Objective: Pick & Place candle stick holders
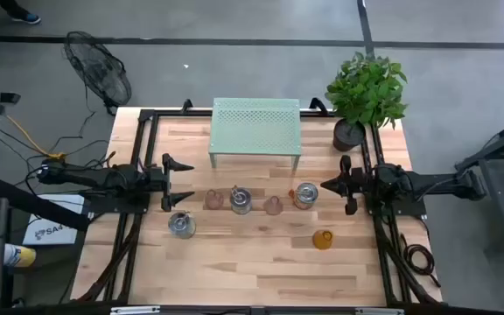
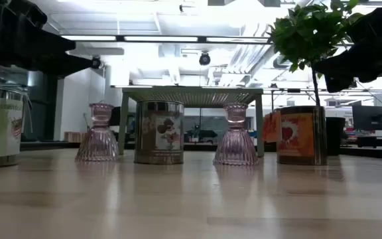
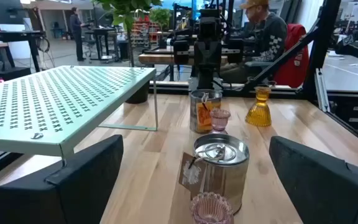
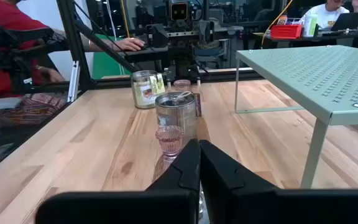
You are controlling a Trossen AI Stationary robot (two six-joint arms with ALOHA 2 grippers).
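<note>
While the left end effector [image 1: 185, 182] gapes empty, the right end effector [image 1: 325, 186] is closed beside three candle stick holders [image 1: 240, 201].

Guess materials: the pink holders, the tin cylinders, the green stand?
Pink holders: likely pressed glass; translucent, ribbed, light passes through. Silvery cylinders: looks like thin brushed metal with paper labels; dull reflections, a lidded top shows in the left wrist view. Green stand: probably powder-coated perforated sheet metal; matte pale green, regular punched holes, thin legs.
</note>
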